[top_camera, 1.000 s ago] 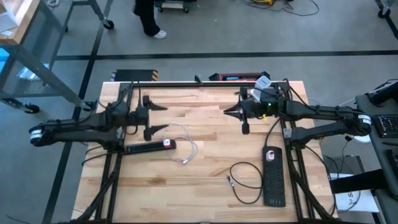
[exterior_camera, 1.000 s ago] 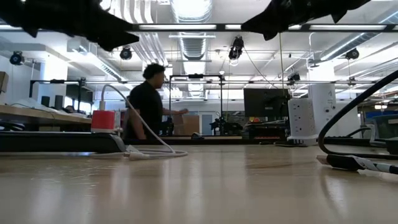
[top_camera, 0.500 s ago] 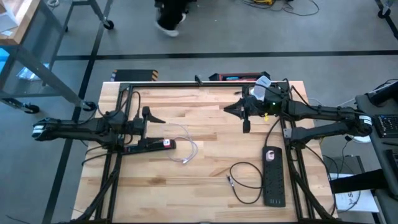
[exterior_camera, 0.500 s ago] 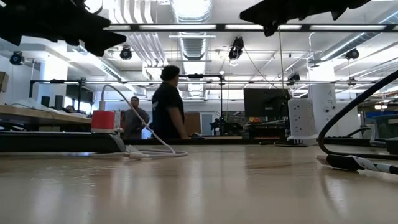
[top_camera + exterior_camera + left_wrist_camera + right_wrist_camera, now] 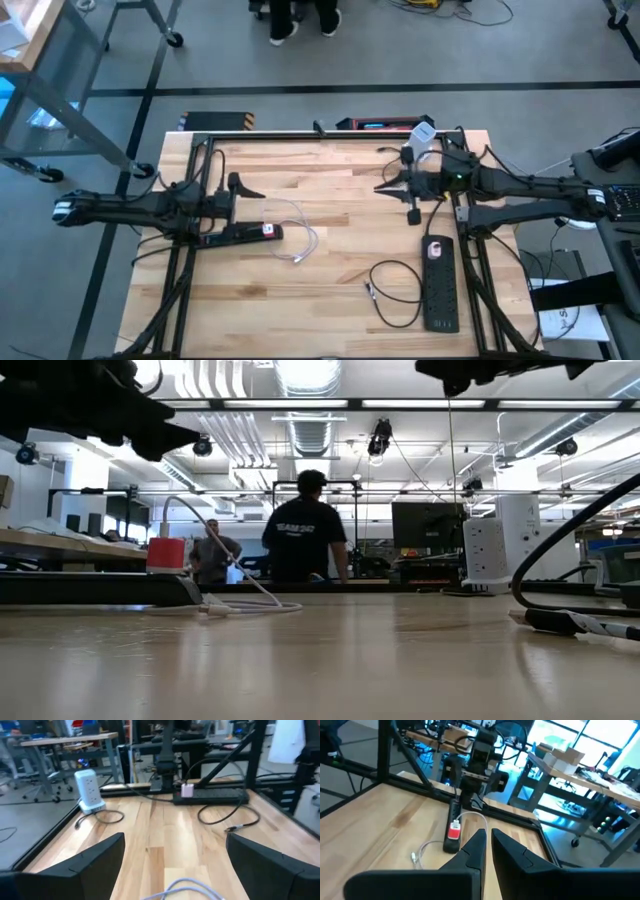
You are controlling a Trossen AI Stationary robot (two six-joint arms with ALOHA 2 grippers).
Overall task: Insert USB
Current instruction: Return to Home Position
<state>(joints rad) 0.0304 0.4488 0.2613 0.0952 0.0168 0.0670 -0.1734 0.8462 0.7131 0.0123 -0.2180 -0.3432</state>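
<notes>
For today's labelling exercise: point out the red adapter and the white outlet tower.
red adapter (image 5: 166, 553): low view, front face.
white outlet tower (image 5: 87, 787): left wrist view, socket face.

Table (image 5: 330, 200): left strip (image 5: 235, 236), right strip (image 5: 441, 290), white tower (image 5: 422, 133), white cable (image 5: 299, 257), black cable (image 5: 390, 264).

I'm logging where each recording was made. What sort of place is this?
Probably a robotics lab or workshop: exposed ceiling ducts and strip lights, workbenches and a monitor beyond the wooden table, and people standing around.

Red adapter (image 5: 268, 231) sits plugged into the black strip (image 5: 232, 237), white cable (image 5: 305, 238) trailing.
</notes>
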